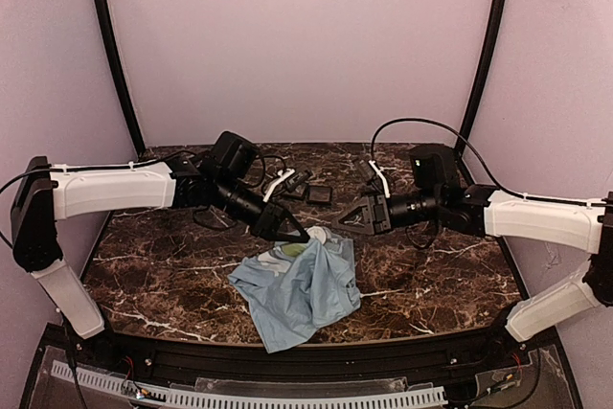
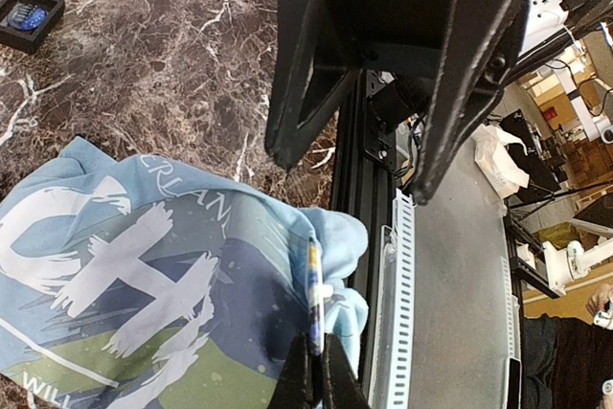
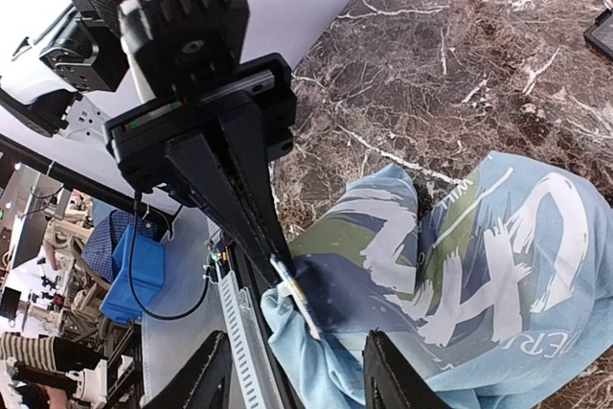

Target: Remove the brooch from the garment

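Observation:
The garment [image 1: 305,286] is a light blue printed shirt, crumpled on the marble table, one fold lifted at its far edge. The brooch [image 2: 314,286] shows edge-on as a thin white disc with yellow and blue against that raised fold [image 2: 350,237], a small white stub at its back touching the cloth. My left gripper [image 2: 316,340] is shut on the brooch's rim. In the right wrist view the brooch [image 3: 295,294] sits at the left fingertip [image 3: 276,241]. My right gripper [image 3: 297,342] stands open facing it, nothing between its fingers. From above, both grippers meet over the shirt's far edge [image 1: 321,235].
Small black square trays [image 1: 318,193] lie behind the grippers; one [image 2: 29,16] holds something blue. The table's front rail and white cable duct [image 2: 402,313] run close beside the lifted fold. Cables trail across the back of the marble top [image 1: 192,280].

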`<state>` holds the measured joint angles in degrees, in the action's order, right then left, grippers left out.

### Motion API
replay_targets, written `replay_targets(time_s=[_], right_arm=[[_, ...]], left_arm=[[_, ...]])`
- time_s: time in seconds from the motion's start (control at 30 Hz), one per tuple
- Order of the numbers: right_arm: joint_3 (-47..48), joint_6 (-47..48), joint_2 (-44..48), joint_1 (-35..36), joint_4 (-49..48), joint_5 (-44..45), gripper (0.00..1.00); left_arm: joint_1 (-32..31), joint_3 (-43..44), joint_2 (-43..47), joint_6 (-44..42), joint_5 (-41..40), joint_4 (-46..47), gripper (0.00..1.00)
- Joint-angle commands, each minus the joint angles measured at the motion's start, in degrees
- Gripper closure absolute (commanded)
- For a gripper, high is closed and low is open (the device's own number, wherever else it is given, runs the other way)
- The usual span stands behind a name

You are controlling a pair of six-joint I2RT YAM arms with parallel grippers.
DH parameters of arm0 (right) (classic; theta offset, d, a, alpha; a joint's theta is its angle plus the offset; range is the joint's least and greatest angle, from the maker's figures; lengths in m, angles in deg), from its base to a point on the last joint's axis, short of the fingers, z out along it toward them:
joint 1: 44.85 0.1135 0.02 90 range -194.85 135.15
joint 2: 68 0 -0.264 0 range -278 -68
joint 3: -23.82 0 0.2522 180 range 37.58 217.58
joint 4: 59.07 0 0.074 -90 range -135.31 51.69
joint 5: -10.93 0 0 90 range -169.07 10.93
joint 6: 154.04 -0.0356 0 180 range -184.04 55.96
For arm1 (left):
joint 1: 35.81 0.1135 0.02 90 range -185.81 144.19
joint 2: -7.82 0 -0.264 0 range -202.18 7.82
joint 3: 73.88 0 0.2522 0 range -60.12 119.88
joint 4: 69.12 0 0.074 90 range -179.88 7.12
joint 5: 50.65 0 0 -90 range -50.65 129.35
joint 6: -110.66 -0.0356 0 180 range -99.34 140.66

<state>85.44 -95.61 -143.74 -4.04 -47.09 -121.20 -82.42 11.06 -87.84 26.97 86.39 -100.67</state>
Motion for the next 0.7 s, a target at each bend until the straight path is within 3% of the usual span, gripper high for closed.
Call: replay_targets(time_s=[0.0, 0.3, 0.67], right_arm=[[-1.1, 0.9, 0.87, 0.16, -1.11, 1.41, 0.53], [0.96, 1.85, -2.84, 2.61, -2.21, 0.9, 0.59], [2.5, 2.48, -5.24, 4.38, -3.21, -0.63, 0.8]], left_arm=[[0.12, 0.95, 1.21, -0.08, 0.87, -0.27, 0.99], [0.12, 0.81, 1.26, 0.15, 2.16, 0.19, 0.99], [0.12, 0.81, 1.04, 0.1, 2.17, 0.0, 0.99]])
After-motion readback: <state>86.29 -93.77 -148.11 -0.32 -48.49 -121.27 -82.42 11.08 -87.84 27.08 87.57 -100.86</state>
